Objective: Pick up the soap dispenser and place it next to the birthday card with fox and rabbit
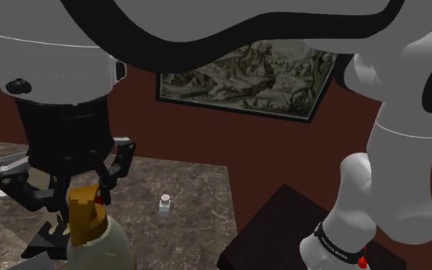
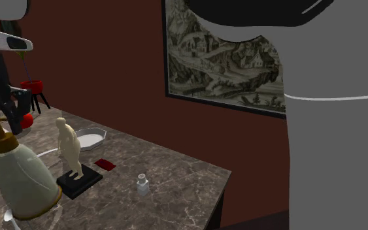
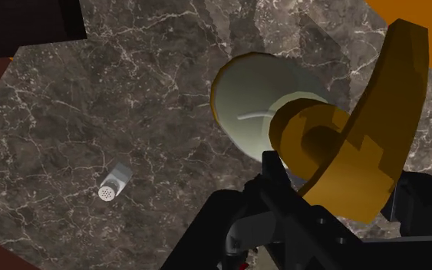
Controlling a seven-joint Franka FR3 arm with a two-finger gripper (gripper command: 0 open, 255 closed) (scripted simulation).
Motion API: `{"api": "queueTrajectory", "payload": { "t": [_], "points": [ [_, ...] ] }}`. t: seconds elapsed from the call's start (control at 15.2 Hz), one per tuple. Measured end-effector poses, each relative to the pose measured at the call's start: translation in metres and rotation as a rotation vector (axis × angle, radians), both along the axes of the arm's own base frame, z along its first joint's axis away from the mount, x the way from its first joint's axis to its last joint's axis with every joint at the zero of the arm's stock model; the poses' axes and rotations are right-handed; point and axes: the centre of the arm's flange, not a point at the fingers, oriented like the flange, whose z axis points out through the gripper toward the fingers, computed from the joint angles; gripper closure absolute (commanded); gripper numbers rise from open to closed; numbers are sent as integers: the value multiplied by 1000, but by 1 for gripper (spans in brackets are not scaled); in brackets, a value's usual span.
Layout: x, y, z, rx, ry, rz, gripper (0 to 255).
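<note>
The soap dispenser (image 1: 99, 247), pale-bodied with an amber pump (image 3: 344, 146), hangs in the hand above the marbled surface (image 1: 191, 192) near a pale figurine (image 2: 69, 149), well apart from the small shaker (image 2: 142, 185) by the surface's edge. Its long axis runs up into the hand (image 1: 80, 198), directly above it around the pump. The hand is clamped on the pump.

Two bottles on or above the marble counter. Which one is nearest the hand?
The large pale soap dispenser with the gold pump: its top sits right at the hand. The small white shaker stands alone, farther along the counter.
</note>
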Motion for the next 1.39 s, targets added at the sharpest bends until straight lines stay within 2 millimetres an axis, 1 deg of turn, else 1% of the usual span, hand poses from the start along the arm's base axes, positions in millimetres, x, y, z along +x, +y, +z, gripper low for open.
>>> {"api": "queueTrajectory", "payload": {
  "t": [0.2, 0.33, 0.46, 0.66, 1.39],
  "points": [
    [-25, 27, 1, 0, 0, 0, 255],
    [-40, 50, -1, 1, 0, 0, 255],
    [-48, 64, -4, 0, 0, -1, 255],
    [-53, 68, -18, 0, 0, -1, 255],
    [-52, 68, -75, 0, 0, -2, 255]
  ]
}}
